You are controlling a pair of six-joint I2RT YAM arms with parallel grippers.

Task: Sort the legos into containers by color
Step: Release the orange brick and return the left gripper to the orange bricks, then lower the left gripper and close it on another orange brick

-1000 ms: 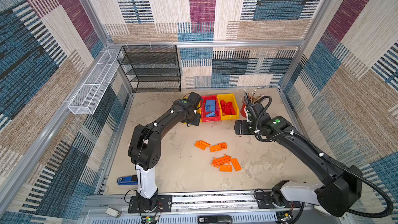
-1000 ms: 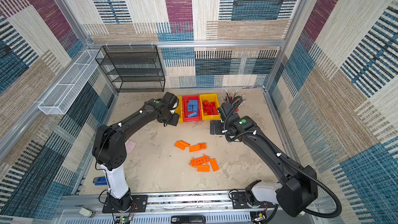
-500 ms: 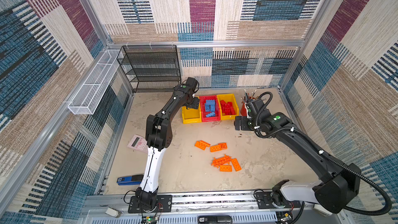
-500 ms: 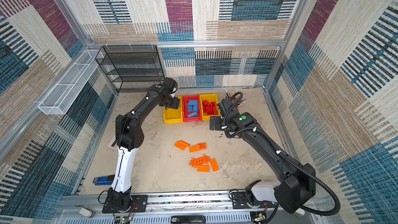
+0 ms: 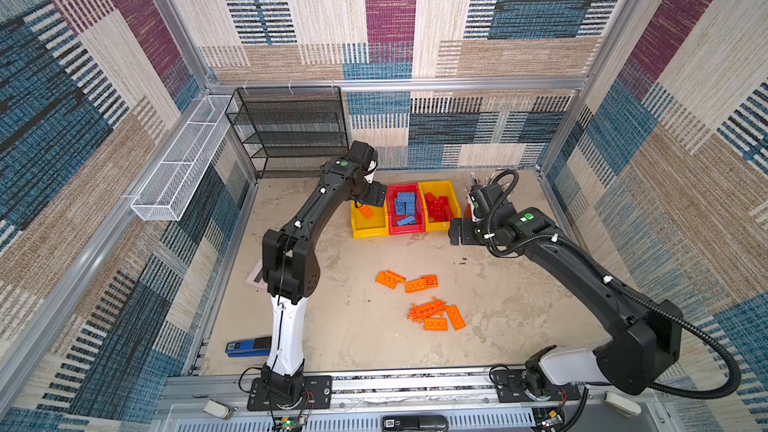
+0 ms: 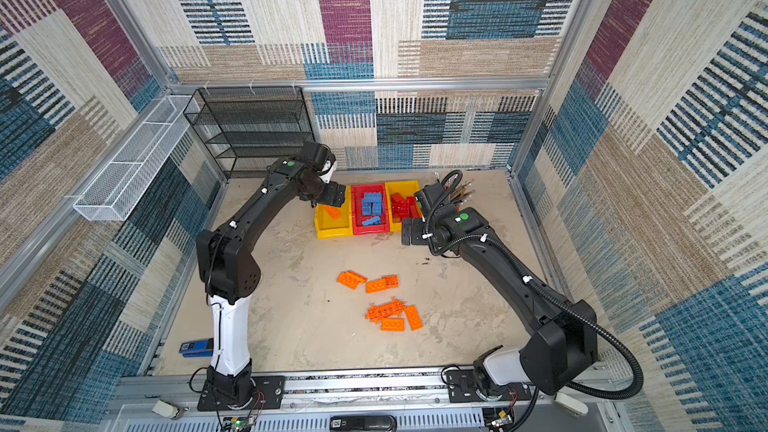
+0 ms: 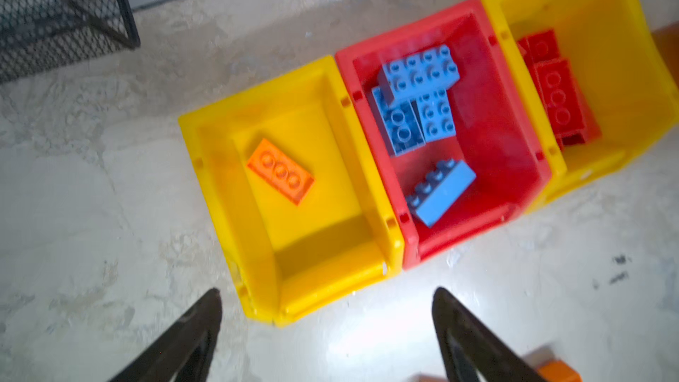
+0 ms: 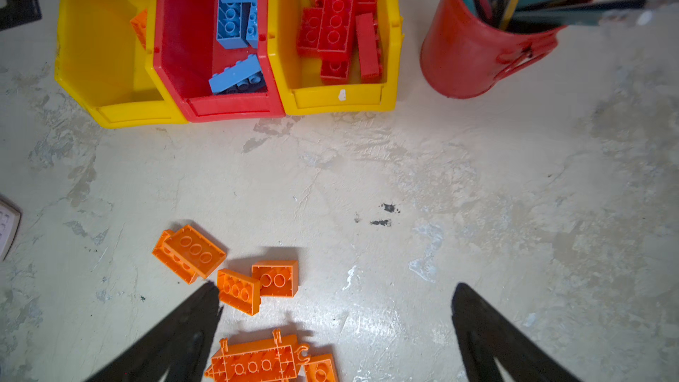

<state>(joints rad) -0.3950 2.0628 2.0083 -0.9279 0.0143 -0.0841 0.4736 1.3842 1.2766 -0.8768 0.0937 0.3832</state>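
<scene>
**Orange pieces left to sort; blue and red look done**

Sorting looks well past halfway. Three small, glossy, open-topped plastic bins stand in a touching row at 12 o'clock on the mottled beige tabletop (image 5: 353, 326). The left yellow bin (image 5: 365, 231) holds a single orange studded brick (image 7: 280, 170). The red middle bin (image 5: 405, 229) holds the light blue bricks (image 7: 419, 75), and the right yellow bin (image 5: 441, 226) holds the red bricks (image 8: 334, 23). No blue or red brick lies loose.

About seven loose orange pieces (image 5: 415, 285) remain near the table's centre, toward 5 o'clock from the bins. Among them is a flat orange plate (image 5: 427, 309) with toothed edges. All are hard, smooth moulded plastic with round studs.

Above the left yellow bin's front, the left gripper (image 7: 327, 293) hovers with fingers spread wide, gripping nothing. At 4 o'clock of the right yellow bin, the right gripper (image 8: 336, 288) also gapes wide and empty.
</scene>
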